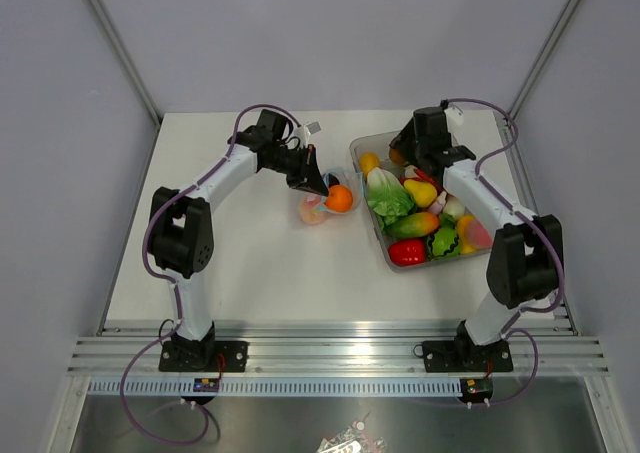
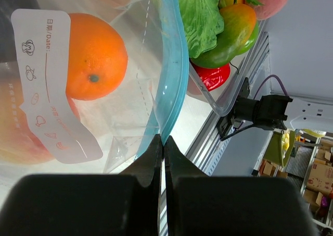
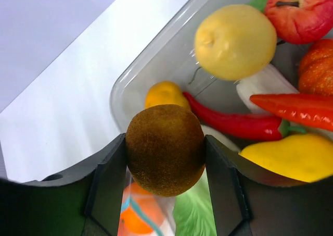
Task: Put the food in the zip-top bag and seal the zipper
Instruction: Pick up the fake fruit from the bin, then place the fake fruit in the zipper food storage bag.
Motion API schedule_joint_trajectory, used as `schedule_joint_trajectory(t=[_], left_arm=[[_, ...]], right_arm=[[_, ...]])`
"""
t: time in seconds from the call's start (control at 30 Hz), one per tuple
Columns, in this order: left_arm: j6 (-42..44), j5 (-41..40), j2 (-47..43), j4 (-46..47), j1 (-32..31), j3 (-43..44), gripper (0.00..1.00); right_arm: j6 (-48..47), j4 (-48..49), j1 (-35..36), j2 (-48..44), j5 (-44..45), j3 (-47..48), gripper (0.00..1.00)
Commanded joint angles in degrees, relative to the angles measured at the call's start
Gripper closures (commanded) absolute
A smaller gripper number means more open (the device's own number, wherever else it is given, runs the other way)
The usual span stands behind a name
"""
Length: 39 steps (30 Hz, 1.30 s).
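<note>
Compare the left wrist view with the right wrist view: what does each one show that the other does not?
Only left wrist: the left end effector shut on the zipper, and the white label on the bag. Only right wrist: the right end effector gripping a brown kiwi, plus a red chili. Both: the tray and the lettuce.

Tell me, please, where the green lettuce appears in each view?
Top external: lettuce on the tray's left side.
Left wrist: lettuce at top centre, right of the blue zipper.
Right wrist: lettuce sliver at the bottom edge.
Shared landmark: the clear tray.
</note>
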Motion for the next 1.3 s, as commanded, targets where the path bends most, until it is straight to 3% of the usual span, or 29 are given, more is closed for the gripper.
schedule_joint_trajectory(t=[0.0,0.17,0.37,0.77,0.9,1.03,1.13,1.27], left_arm=[[-0.8,-0.3,-2.2,2.1,0.4,1.7,1.00],[-1.1,0.0,-2.9,2.5,0.4,0.6,1.00],[-3.7,2.1,-3.8,5.1,0.4,-1.4,1.00],[-4.7,3.6,-6.1,5.7,0.4,-1.8,1.00],[-4.8,3.6,-6.0,5.7,0.4,-1.9,1.00],[-5.0,3.8,-6.0,5.9,0.4,-1.8,1.00],[-4.8,4.0,-6.0,5.9,0.6,-1.8,1.00],[-5.0,4.1,-6.3,6.1,0.8,-1.8,1.00]], right_arm=[[-3.5,1.0,3.7,-6.1,-1.7,-2.6,0.59],[-6.0,2.1,11.0,-10.8,-6.7,-5.5,0.57],[-3.4,3.3,15.9,-9.9,-7.6,-7.3,0.56],[-0.5,4.6,17.0,0.9,-8.8,0.8,0.52],[0.5,5.2,17.0,3.7,-11.4,4.0,0.38],[0.8,4.4,17.0,3.8,-12.3,5.4,0.15],[0.4,3.5,17.0,2.9,-11.3,5.0,0.09],[-0.5,2.0,17.0,0.5,-9.8,3.7,0.16]])
